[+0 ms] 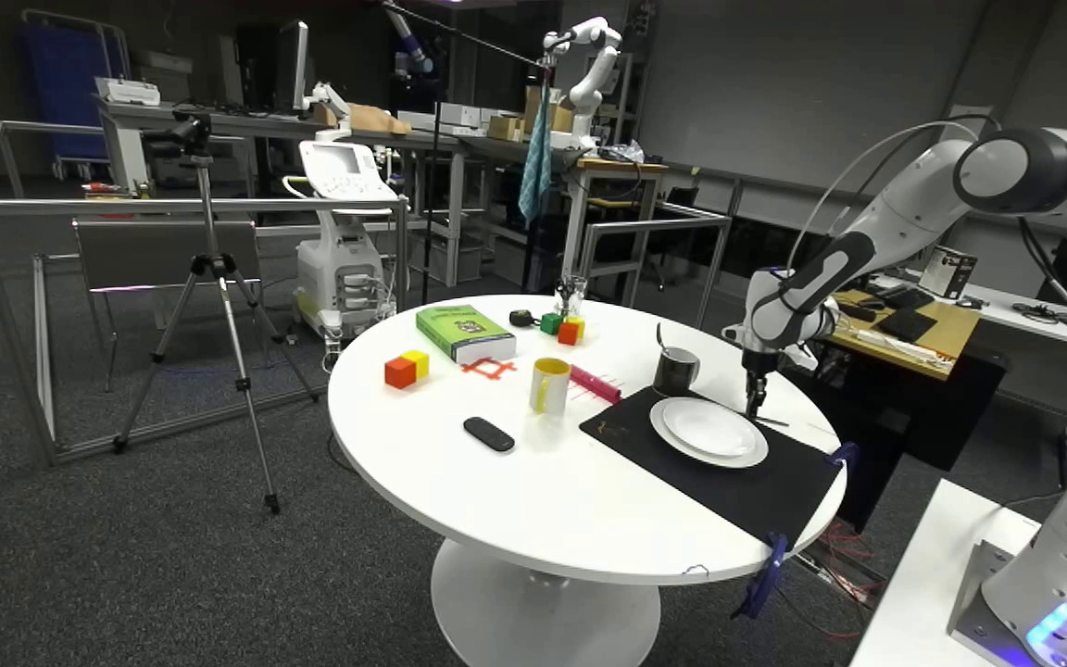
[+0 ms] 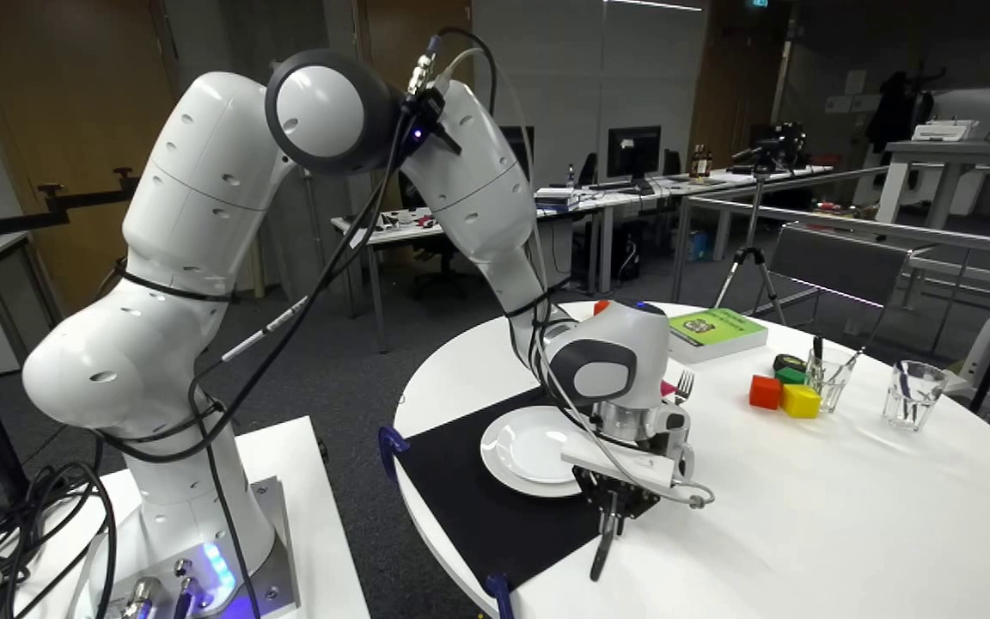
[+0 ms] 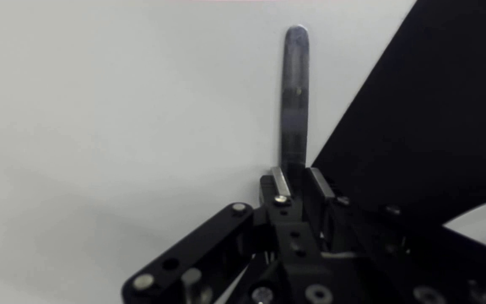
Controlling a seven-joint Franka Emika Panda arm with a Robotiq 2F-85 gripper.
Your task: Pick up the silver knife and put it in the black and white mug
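A silver knife (image 3: 295,97) of smooth metal shows a dull shine; the table (image 3: 141,105) is smooth, the placemat (image 3: 437,97) matt; white plates (image 1: 709,428) and the black and white mug (image 1: 675,372) look glossy; a tumbler (image 2: 911,397) is clear glass.

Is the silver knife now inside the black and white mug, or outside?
Outside: in the wrist view, the silver knife is clamped in the gripper, its free length over the white table.

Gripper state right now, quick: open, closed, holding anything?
Gripper: closed, holding the knife.
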